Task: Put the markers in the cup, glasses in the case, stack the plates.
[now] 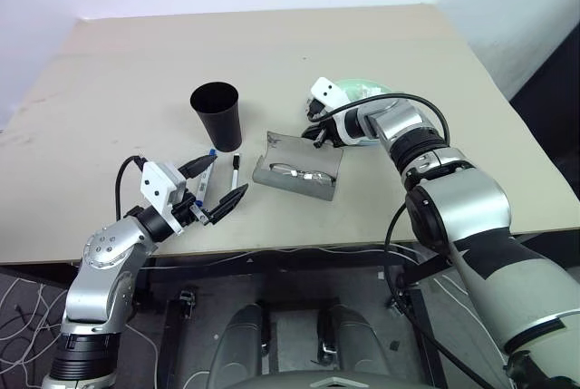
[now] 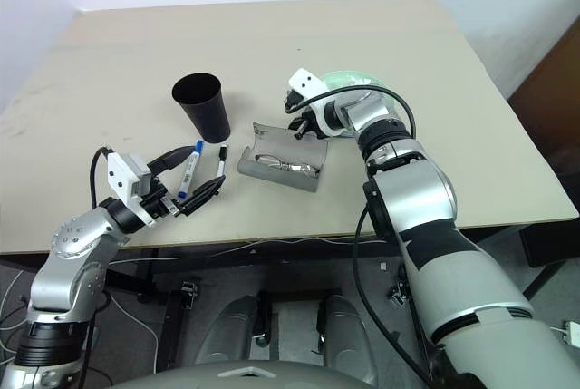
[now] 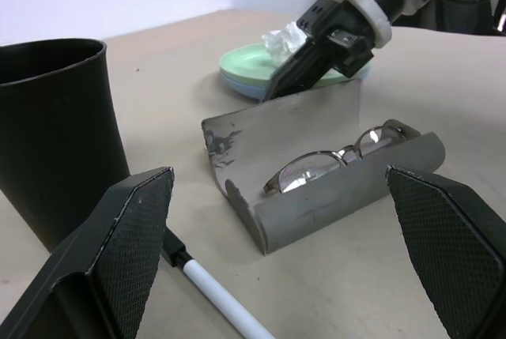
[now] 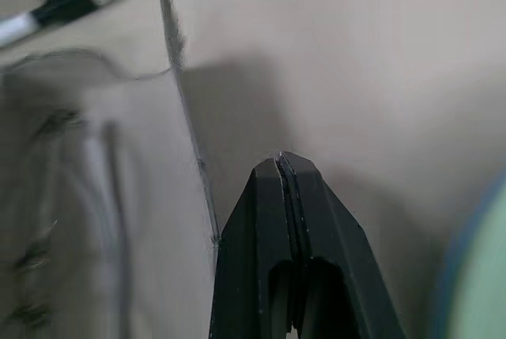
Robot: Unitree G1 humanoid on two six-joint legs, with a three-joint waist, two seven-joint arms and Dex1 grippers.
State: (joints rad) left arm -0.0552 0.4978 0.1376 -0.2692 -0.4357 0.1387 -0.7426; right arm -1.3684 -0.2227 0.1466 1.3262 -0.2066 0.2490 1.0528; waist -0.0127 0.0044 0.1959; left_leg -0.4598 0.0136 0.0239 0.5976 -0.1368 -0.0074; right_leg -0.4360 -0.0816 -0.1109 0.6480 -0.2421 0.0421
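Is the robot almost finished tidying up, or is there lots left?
About halfway. Done: the plates look stacked, green on blue, with a tissue on top, and the glasses lie in the open case. Happening now: the right gripper, shut, is at the case's lid, probably to close it. Left: both markers lie on the table by the cup. The left gripper is open.

Showing silver-grey jointed arms with black cables, white wrist blocks, and black textured fingers [image 3: 126,236] tapering to points.
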